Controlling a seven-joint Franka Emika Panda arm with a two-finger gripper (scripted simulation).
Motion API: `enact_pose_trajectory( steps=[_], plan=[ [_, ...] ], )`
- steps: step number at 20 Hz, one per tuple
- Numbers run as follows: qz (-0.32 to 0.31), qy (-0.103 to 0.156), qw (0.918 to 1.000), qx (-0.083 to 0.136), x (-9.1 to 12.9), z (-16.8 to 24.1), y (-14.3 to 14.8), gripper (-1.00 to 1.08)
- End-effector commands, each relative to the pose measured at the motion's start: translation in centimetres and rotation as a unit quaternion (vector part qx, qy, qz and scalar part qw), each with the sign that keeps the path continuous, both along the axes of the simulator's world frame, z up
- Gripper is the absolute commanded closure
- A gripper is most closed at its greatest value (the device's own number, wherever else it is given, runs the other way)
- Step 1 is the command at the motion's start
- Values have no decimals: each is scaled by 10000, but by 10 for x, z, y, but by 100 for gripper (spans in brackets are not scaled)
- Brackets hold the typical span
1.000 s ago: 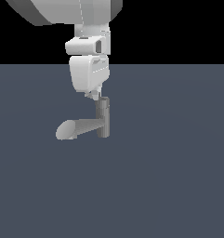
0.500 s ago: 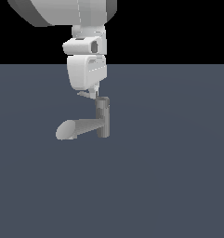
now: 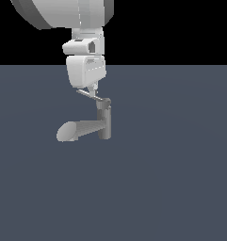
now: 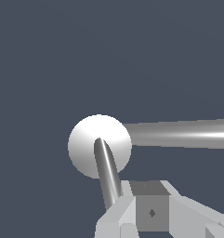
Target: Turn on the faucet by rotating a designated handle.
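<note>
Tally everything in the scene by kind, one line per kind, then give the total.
Faucet: 1
Handle on the faucet: 1
Robot arm with its gripper: 1
Flat grey surface: 1
Total: 4

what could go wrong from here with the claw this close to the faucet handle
The claw sits near the middle of the thin handle, but a push may still slide off the tip. The handle is slim and slopes, so contact could skip over it. The spout lies just below; dropping lower risks bumping it.
</note>
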State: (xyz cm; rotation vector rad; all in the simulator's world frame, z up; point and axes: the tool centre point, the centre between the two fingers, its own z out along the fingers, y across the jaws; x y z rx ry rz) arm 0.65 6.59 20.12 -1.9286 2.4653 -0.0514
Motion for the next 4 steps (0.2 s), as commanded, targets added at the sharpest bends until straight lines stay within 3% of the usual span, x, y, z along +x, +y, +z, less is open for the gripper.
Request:
enact_pose_trajectory(
  steps=[1, 4],
  plan=[
    [371, 131, 9992, 85, -4, -18, 50, 108],
    [393, 146, 9991, 89, -1, -19, 57, 108]
  ],
)
